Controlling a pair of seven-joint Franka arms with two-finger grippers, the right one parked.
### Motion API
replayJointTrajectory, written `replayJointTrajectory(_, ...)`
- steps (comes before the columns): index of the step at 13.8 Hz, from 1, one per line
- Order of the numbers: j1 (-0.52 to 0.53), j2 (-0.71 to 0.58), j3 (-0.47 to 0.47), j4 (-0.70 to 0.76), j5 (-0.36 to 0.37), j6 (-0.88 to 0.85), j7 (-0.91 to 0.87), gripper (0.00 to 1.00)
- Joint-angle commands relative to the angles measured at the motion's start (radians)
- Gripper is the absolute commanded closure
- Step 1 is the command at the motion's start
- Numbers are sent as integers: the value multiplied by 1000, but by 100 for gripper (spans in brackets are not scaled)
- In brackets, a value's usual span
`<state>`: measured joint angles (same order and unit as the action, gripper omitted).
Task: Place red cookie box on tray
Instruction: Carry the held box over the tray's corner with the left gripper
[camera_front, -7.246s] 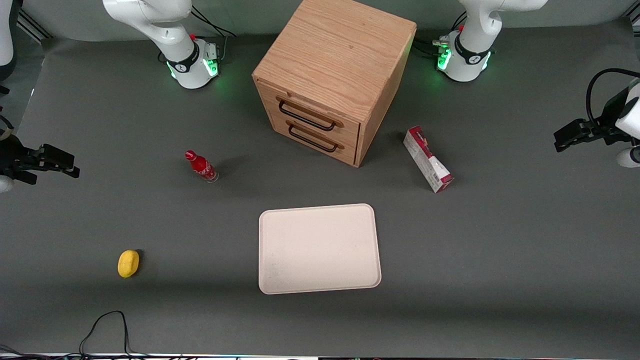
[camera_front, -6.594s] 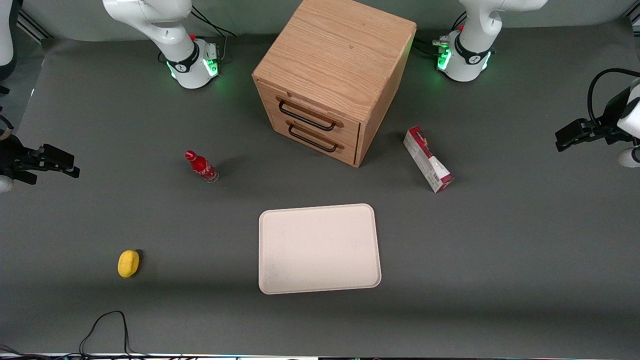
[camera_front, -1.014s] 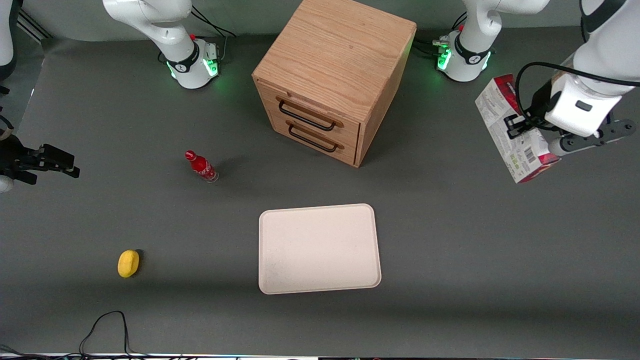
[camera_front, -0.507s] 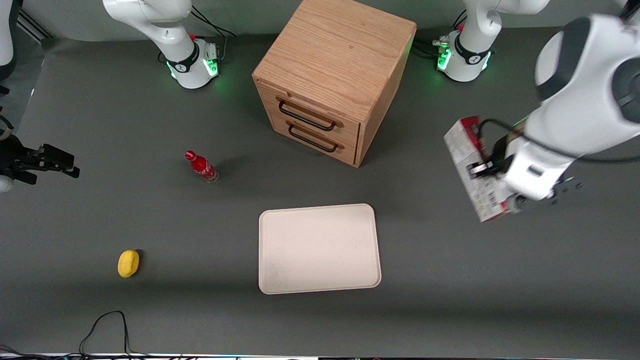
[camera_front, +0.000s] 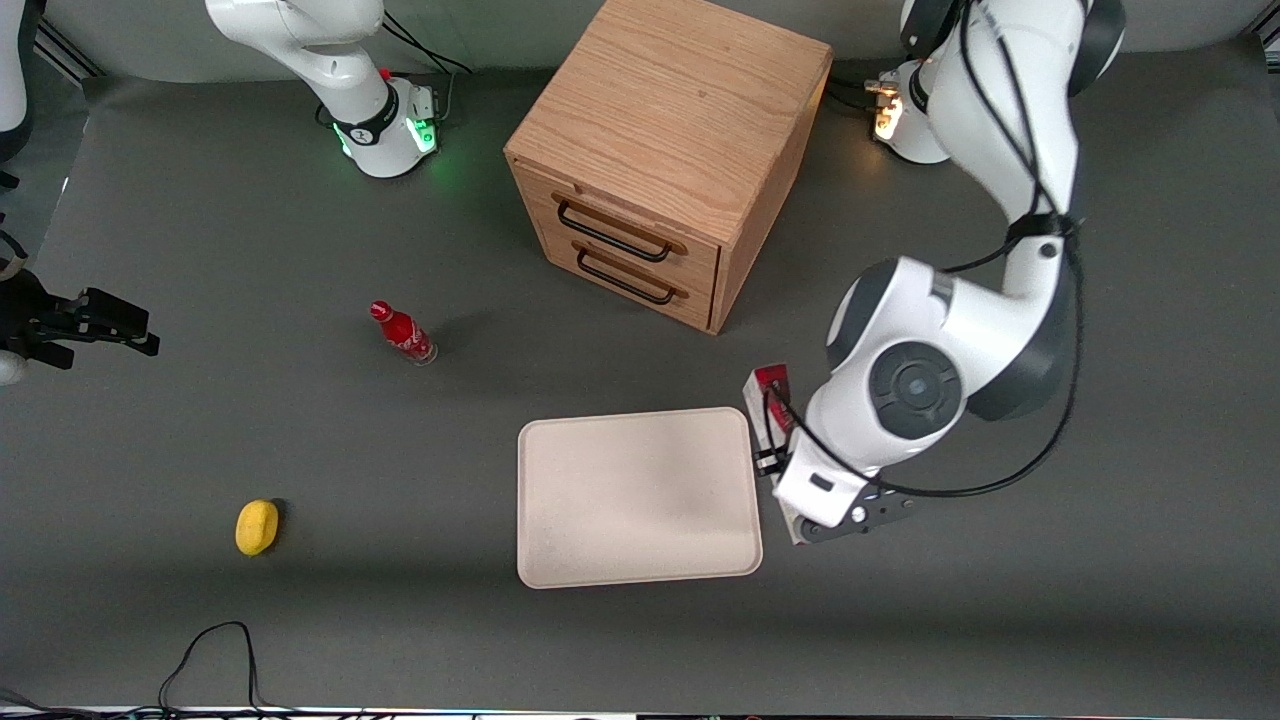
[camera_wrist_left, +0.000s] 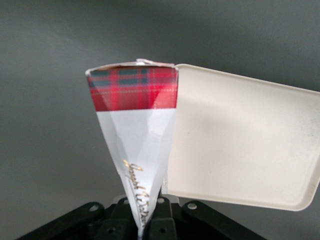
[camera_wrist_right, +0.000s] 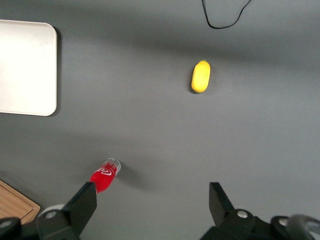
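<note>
The pincer (camera_front: 790, 480) holds the red cookie box (camera_front: 771, 400), clamped across its narrow width, at the edge of the tray (camera_front: 635, 495) that faces the working arm's end of the surface (camera_front: 1000, 600). In the front view most of the carton is hidden under the arm's wrist, and only its red end and part of its white side show, just beside the tray's corner nearest the wooden cabinet (camera_front: 665, 150). The left wrist view shows the red cookie box (camera_wrist_left: 136, 145) hanging lengthwise from the pincer (camera_wrist_left: 145, 222), its tartan end at the top of the view, with the tray (camera_wrist_left: 240, 145) alongside it rather than beneath it. The box is therefore in the air and not yet over the tray.

The step in hand appears to be the carry across to the tray. To do it well, the arm should bring the box sideways until its whole length sits inside the raised rim, toward the middle of the plain area. The carton runs roughly parallel to the tray's short side, so that heading looks worth keeping. The box should then be lowered until it rests flat before the grip is released; letting go high or over the rim could leave it propped on the edge or tipped off.

A small red bottle (camera_front: 403, 333) and a yellow object (camera_front: 257, 527) lie well apart from the tray, toward the parked arm's end, and should not interfere.
</note>
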<state>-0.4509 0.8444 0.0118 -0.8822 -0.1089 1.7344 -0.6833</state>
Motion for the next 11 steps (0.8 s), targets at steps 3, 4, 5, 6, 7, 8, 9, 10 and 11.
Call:
replayJointTrajectory(3,-83,113,13,59,78,82,-16,100)
replayJointTrajectory(4,-90,134,13,57,86,115,-10,100)
replayJointTrajectory(5,-92,156,13,57,86,138,-7,100)
replayJointTrajectory(6,-97,169,11,54,86,155,-1,100)
replayJointTrajectory(7,-103,179,13,46,86,168,2,100)
replayJointTrajectory(8,-103,186,13,37,87,184,2,100)
replayJointTrajectory(9,-104,189,11,23,89,198,4,100)
replayJointTrajectory(10,-104,194,11,14,91,212,5,100)
replayJointTrajectory(11,-104,199,11,11,91,224,4,100)
